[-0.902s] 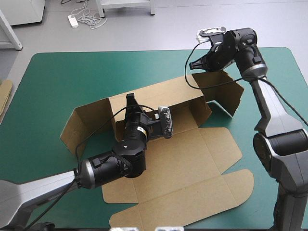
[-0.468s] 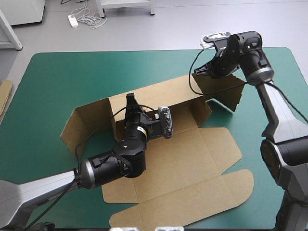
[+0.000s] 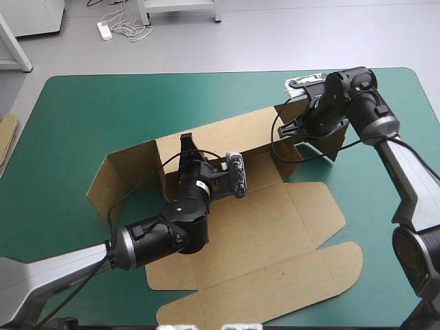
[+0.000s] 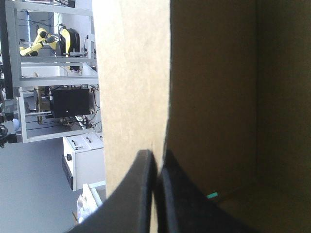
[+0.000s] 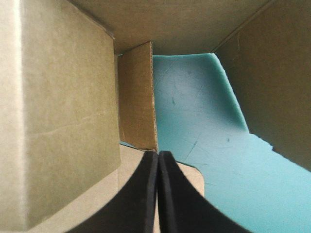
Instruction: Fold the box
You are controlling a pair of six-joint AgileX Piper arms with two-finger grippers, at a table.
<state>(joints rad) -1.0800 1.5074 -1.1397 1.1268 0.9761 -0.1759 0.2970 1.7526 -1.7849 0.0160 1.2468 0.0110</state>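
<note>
Lowered since the earlier frames, the right gripper (image 3: pixel 280 128) is now found at the right end of the brown box (image 3: pixel 275 227) instead of above the far wall (image 3: pixel 227 134); the left arm is unchanged. The right gripper's black fingers are seen pressed together to a point, w/ nothing visible btwn them, tips just at the lower edge of a short upright flap (image 5: pixel 137 97). The left gripper (image 3: pixel 185 140) is all but closed on the far wall, board pinched btwn its fingers. The box is laid mid-table on the teal-green cover (image 3: pixel 82 103), far wall & end flaps raised, lid panel flat toward the near edge. More board (image 3: pixel 7 134) is seen at the table's left edge.
</note>
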